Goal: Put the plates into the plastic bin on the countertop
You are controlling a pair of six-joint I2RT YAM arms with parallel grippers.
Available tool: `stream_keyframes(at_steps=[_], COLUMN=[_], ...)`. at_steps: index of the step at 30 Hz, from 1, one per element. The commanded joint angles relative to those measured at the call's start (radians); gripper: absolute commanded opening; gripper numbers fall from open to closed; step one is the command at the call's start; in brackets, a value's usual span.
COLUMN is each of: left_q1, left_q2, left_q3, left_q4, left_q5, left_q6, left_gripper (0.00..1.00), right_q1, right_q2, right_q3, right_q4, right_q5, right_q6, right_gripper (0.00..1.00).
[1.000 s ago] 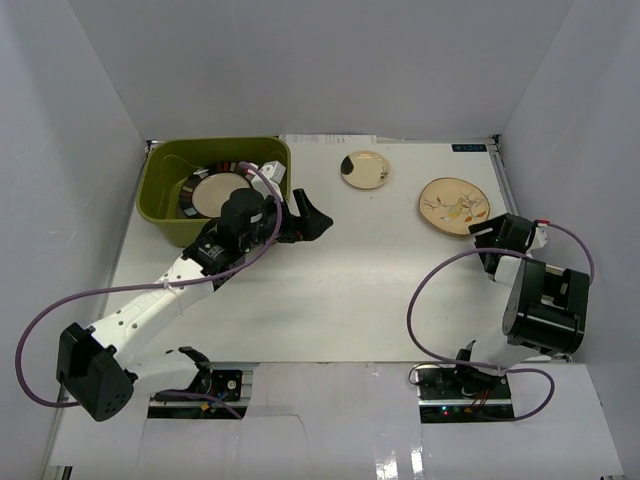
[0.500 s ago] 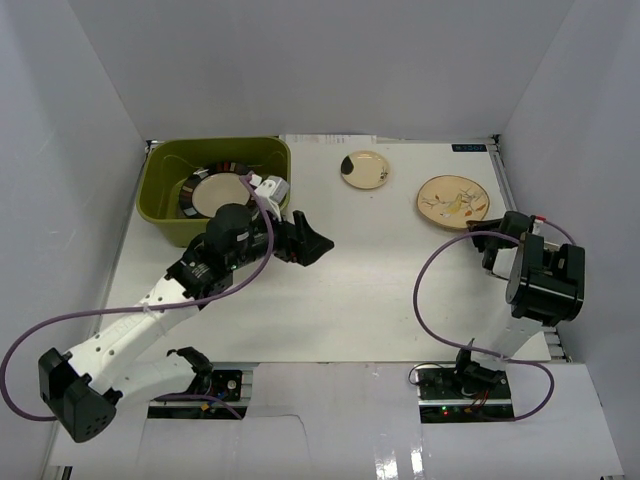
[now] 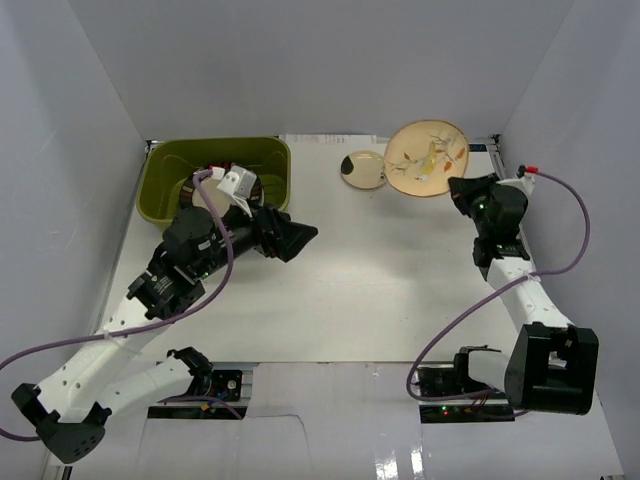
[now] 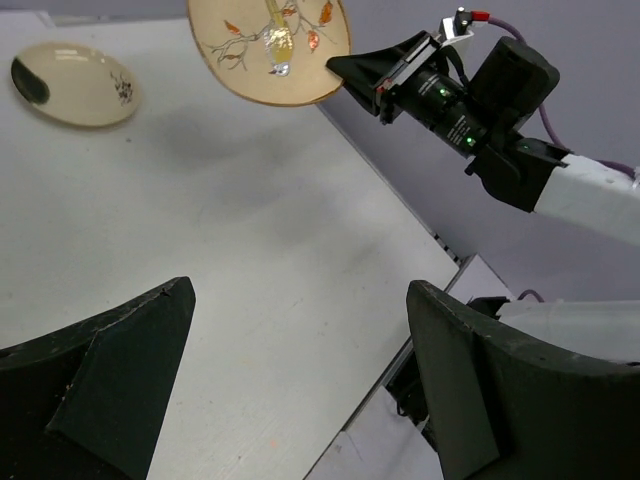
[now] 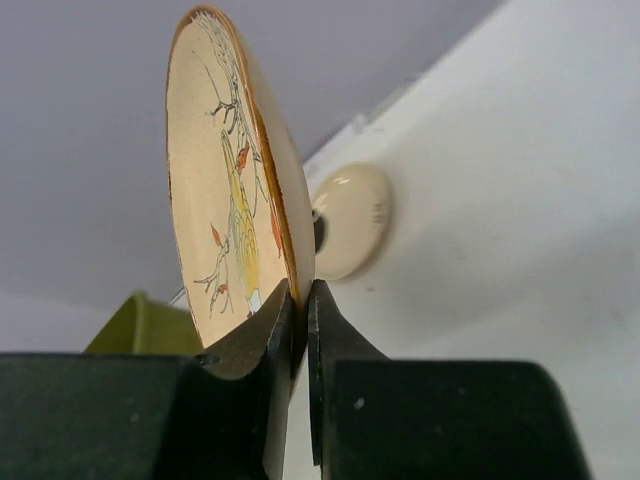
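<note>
The right pincer [image 5: 303, 300] is clamping the rim of the cream bird plate [image 3: 427, 158], holding it raised off the counter [image 3: 380, 270], well right of the green bin [image 3: 157, 200]. The left pincer [image 3: 298, 238] is gaping wide just right of the bin.

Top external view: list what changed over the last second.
The right gripper closed its jaws on the bird plate at the rim and lifted it off the countertop, toward the far edge and leftward, tilted. The left gripper, jaws open and empty, shifted slightly leftward. The small cream plate and green bin stayed put.
</note>
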Motion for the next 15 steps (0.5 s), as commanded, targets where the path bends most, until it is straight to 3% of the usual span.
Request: stream_keyframes(at_steps=[1, 7, 15], left_q1=[-0.004, -0.004, -0.004], left_q2=[-0.079, -0.166, -0.223], left_q3=[0.065, 0.081, 0.135], left_q4=[-0.017, -0.049, -0.100], left_q5=[-0.056, -0.157, -0.248], left_q6=[0.017, 0.019, 0.059], left_gripper=[0.98, 0.98, 0.98], right_q1=[0.153, 0.514, 0.791], right_q2=[-0.042, 0.145, 0.548], right_q3=[0.179, 0.458, 0.975], right_q4=[0.109, 0.038, -0.098], right_q5=[-0.026, 0.063, 0.153], right_q6=[-0.040, -0.117, -0.175], right_gripper=[0.08, 0.08, 0.08])
